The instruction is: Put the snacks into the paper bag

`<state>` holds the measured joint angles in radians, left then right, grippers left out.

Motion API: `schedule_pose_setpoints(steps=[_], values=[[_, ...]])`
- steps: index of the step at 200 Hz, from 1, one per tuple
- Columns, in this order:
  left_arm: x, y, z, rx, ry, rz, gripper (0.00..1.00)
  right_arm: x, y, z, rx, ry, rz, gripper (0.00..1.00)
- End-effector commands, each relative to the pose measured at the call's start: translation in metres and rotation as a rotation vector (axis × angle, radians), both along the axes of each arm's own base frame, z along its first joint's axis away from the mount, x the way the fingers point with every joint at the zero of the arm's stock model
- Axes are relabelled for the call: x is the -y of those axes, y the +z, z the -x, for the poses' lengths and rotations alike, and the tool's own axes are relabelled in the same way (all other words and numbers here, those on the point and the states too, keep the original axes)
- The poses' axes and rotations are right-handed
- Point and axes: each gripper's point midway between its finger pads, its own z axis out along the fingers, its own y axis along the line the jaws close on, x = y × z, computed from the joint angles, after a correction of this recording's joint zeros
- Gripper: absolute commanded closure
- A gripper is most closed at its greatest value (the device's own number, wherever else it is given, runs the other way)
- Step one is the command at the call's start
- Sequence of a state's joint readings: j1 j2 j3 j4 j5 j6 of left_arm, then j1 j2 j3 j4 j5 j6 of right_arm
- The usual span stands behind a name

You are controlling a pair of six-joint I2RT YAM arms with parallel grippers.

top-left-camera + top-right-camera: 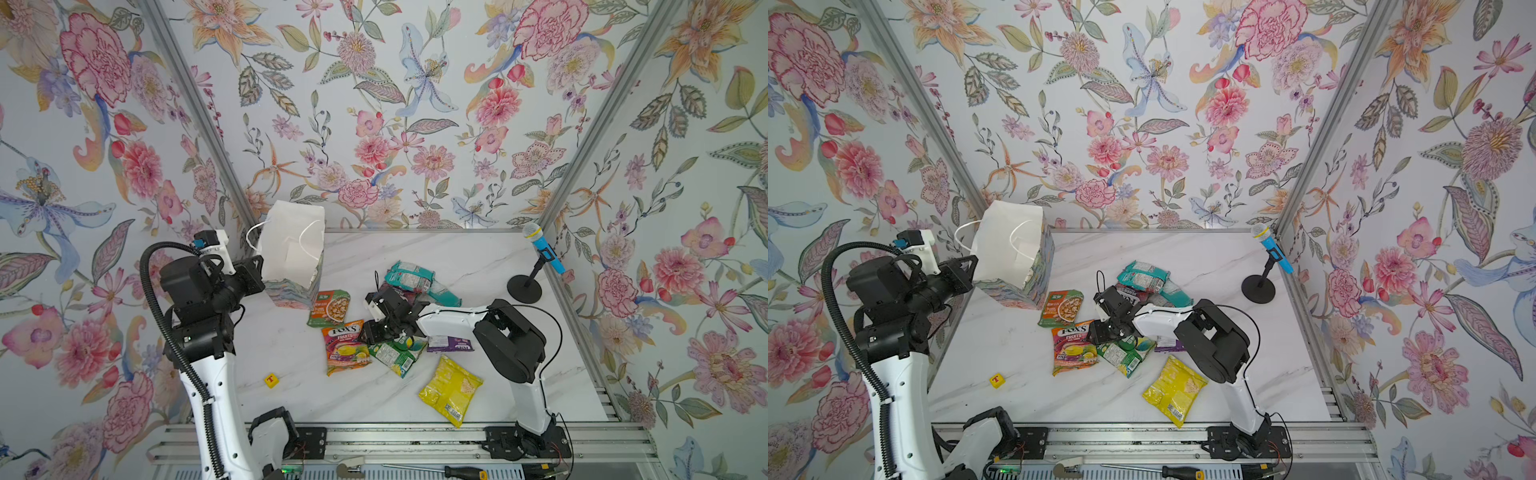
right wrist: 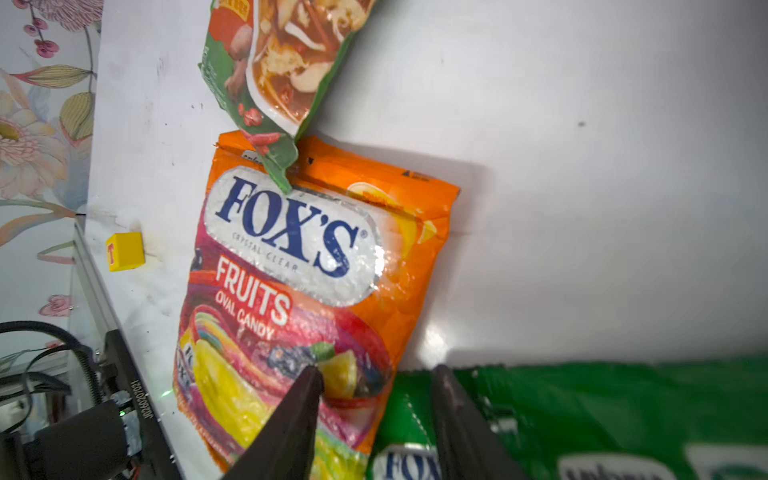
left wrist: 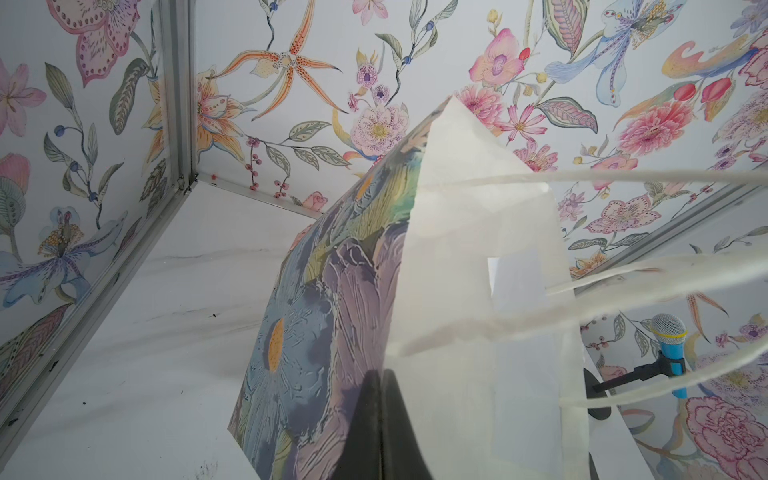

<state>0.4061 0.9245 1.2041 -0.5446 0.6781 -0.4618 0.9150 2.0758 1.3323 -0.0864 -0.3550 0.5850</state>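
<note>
A marbled table (image 1: 478,257) is walled by floral paper. In a top view the paper bag (image 1: 291,245) stands upper left of centre, its rim pinched at one edge by the left gripper (image 1: 258,269); the snacks (image 1: 395,357) are scattered mid-frame. In the left wrist view that clamp is confirmed. In the right wrist view the right gripper (image 2: 376,374) is parted, empty, over the orange FOX'S packet (image 2: 299,270) (a green packet (image 2: 582,407) just beside); one edge alone should be straddled.
</note>
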Motion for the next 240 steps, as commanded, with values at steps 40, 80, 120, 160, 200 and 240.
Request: schedule_pose_setpoints(steps=[40,80,120,160,200,240], values=[[0.006,0.008,0.002,0.039,-0.028,0.029,0.99,-0.016,-0.01,0.001,-0.111,-0.032,-0.094,0.75],[0.006,0.007,0.001,0.04,-0.033,0.038,0.98,-0.003,0.012,-0.013,-0.108,-0.079,-0.159,1.0],[0.007,0.005,-0.001,0.042,-0.039,0.049,0.98,0.031,0.041,-0.028,-0.059,-0.134,-0.178,1.0],[0.007,0.005,-0.001,0.042,-0.04,0.051,0.98,0.072,0.056,-0.033,-0.019,-0.19,-0.15,1.0],[0.008,0.005,-0.001,0.043,-0.045,0.052,0.97,0.129,0.038,-0.039,-0.009,-0.279,-0.061,1.0],[0.008,0.002,-0.001,0.038,-0.046,0.056,0.97,0.17,0.051,-0.056,0.056,-0.351,-0.014,0.68]])
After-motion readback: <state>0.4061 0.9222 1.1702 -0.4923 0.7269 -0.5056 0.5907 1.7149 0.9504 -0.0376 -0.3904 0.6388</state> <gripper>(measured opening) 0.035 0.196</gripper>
